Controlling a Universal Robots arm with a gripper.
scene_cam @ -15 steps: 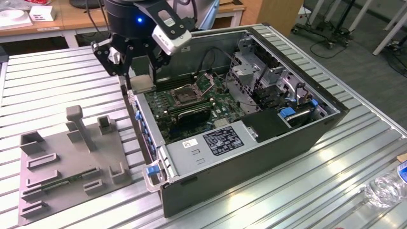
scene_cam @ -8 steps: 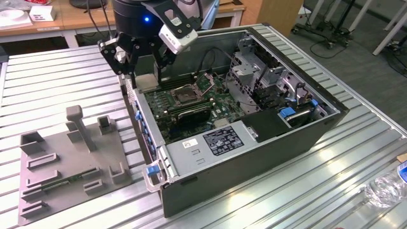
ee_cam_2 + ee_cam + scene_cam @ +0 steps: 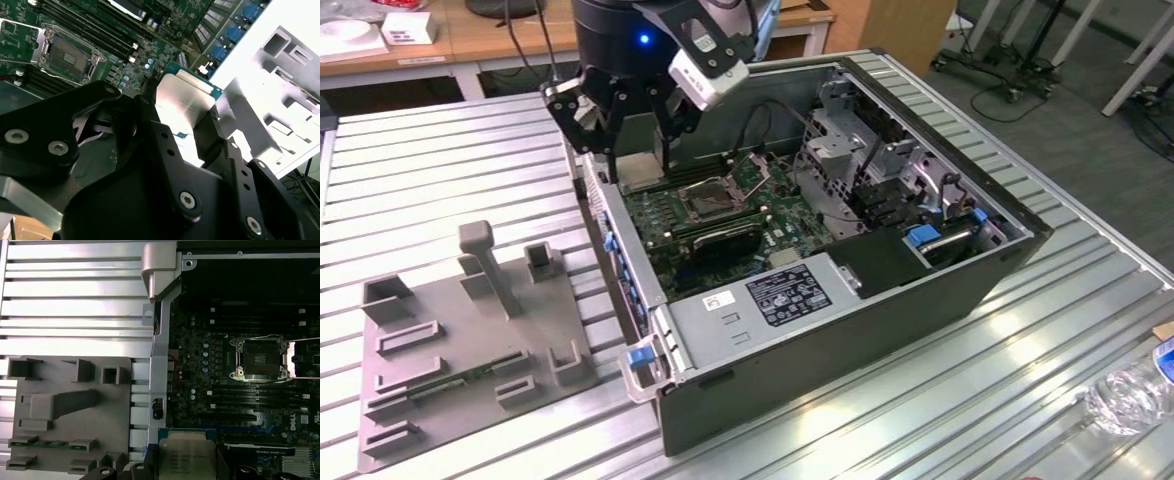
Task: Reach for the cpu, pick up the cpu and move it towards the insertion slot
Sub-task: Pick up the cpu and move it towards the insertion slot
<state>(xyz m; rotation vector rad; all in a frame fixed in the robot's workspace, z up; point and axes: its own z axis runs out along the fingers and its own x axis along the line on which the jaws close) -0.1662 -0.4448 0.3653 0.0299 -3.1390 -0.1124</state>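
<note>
Exterior view: the gripper (image 3: 638, 160) hangs over the far left corner of the open computer case (image 3: 961, 300), grasping the cpu (image 3: 638, 170) between its black fingers (image 3: 594, 120). Both wrist views show the cpu (image 3: 187, 458) clamped by its edges, silvery top facing the camera, above the green motherboard (image 3: 200, 390). Ahead on the board lies the insertion slot (image 3: 259, 359), its metal frame open around a dark centre, well apart from the chip. Beside the case, on the slatted table (image 3: 440, 150), stands the grey fixture plate (image 3: 467, 350)
</note>
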